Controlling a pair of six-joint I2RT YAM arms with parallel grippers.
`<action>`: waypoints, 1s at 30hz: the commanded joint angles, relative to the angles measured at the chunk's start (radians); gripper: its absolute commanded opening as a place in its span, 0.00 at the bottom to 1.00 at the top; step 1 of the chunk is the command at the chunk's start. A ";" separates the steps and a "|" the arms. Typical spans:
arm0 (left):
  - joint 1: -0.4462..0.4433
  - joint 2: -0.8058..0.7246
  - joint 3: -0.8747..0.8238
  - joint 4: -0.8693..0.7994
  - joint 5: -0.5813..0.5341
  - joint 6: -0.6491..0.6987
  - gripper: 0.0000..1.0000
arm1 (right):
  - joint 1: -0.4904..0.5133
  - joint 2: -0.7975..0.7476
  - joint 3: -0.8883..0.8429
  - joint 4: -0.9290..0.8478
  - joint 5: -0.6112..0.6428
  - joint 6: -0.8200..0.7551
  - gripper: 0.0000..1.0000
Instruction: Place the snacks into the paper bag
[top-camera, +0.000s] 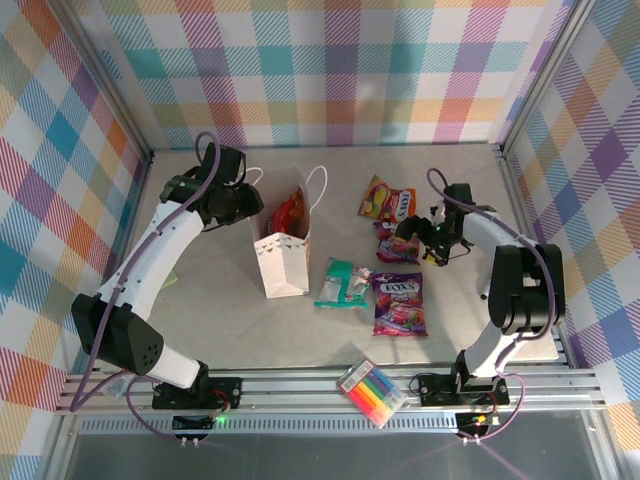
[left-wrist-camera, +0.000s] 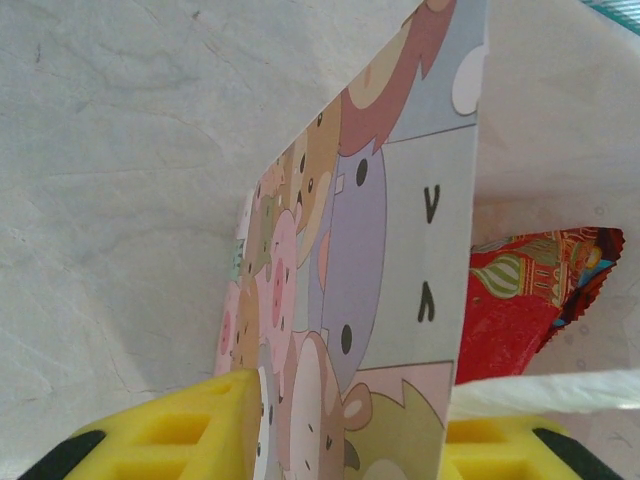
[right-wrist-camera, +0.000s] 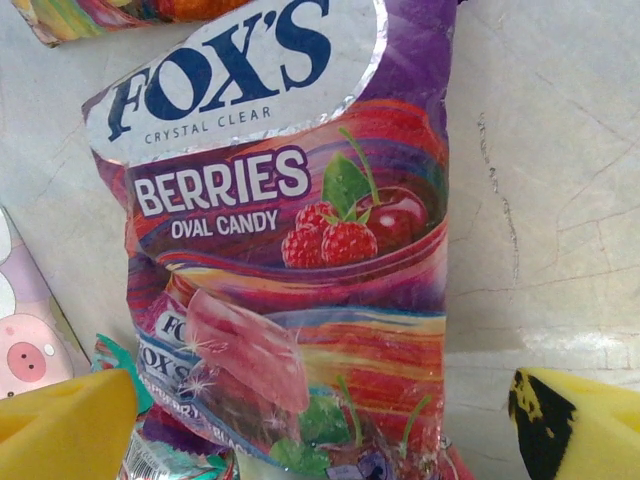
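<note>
The white paper bag (top-camera: 281, 262) with its cartoon print stands left of centre, and the large red chip bag (top-camera: 291, 211) lies inside it. My left gripper (top-camera: 246, 203) is at the bag's far left rim. In the left wrist view the printed bag wall (left-wrist-camera: 350, 300) runs between the yellow fingers (left-wrist-camera: 170, 435), which stand part open, and the red chip bag (left-wrist-camera: 525, 290) lies inside. My right gripper (top-camera: 416, 241) hovers open over a small magenta berry packet (right-wrist-camera: 290, 220), its fingers (right-wrist-camera: 65, 425) wide on either side. An orange packet (top-camera: 388, 202), the teal packet (top-camera: 343, 283) and the purple candy bag (top-camera: 400, 303) lie on the table.
A flat pack of coloured marker pens (top-camera: 372, 392) lies on the front rail. Plaid walls close in the back and both sides. Bare grey table (top-camera: 200, 300) stretches left of the bag and along the far edge.
</note>
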 joint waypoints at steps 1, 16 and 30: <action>0.011 0.016 0.032 -0.020 -0.001 0.010 0.35 | -0.007 0.025 0.004 0.028 -0.022 0.005 0.95; 0.011 0.010 0.039 -0.023 -0.005 0.015 0.36 | -0.005 0.114 0.025 0.096 -0.079 0.032 0.91; 0.011 0.003 0.009 -0.014 0.005 0.010 0.36 | 0.045 0.154 0.058 0.113 -0.061 0.057 0.83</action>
